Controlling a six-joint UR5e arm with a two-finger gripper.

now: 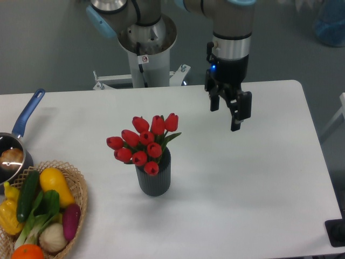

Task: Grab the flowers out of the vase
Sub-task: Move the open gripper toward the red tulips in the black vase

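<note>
vase [154,181]: matt dark ribbed surface
tulips [144,142]: smooth, slightly glossy red
basket [75,181]: woven wicker
table [242,183]: smooth matt white

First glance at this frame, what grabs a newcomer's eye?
The red flowers first, bunched in the dark ribbed vase at mid-table. Next the pincer, open and empty, hanging above the table to the right of and behind the bouquet. Then the wicker basket of colourful vegetables at the front left corner, with a blue-handled saucepan behind it.
</note>
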